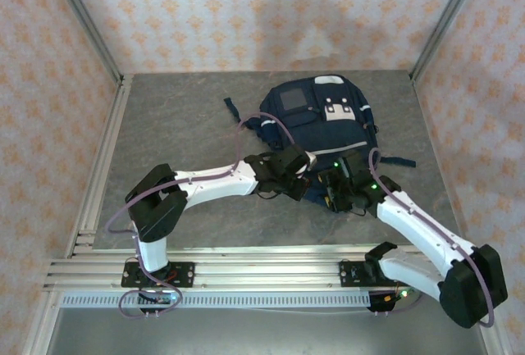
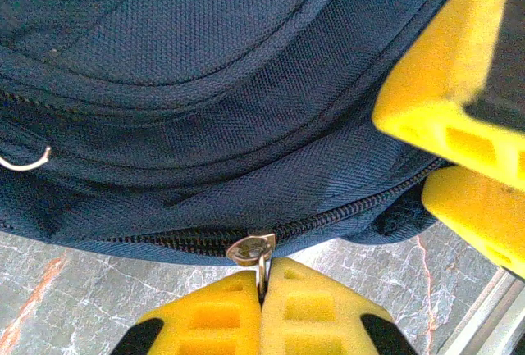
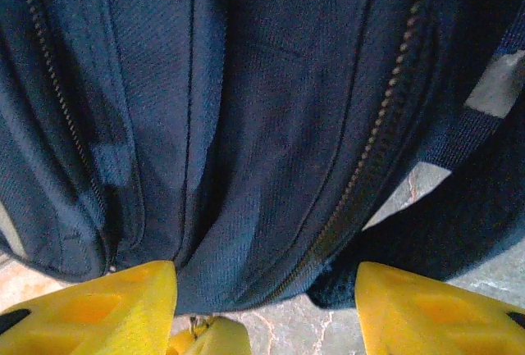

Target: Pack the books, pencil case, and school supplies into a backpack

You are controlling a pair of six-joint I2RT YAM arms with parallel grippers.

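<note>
The navy backpack (image 1: pixel 320 121) lies flat on the table, its top edge toward the arms. My left gripper (image 2: pixel 262 293) is at that near edge, shut on the metal zipper pull (image 2: pixel 262 266) of the partly open zipper (image 2: pixel 361 207). My right gripper (image 3: pixel 267 302) stands open just to the right, its yellow fingers (image 3: pixel 111 310) on either side of the backpack's fabric edge (image 3: pixel 271 207), with nothing gripped. From above, the left gripper (image 1: pixel 305 184) and the right gripper (image 1: pixel 335 189) sit close together. The books, pencil case and school supplies are out of view.
The grey marble-pattern table (image 1: pixel 180 125) is bounded by aluminium rails (image 1: pixel 98 166) on the left and front. Patterned walls (image 1: pixel 246 11) enclose the back and sides. A dark strap (image 1: pixel 233 111) trails from the backpack's left side.
</note>
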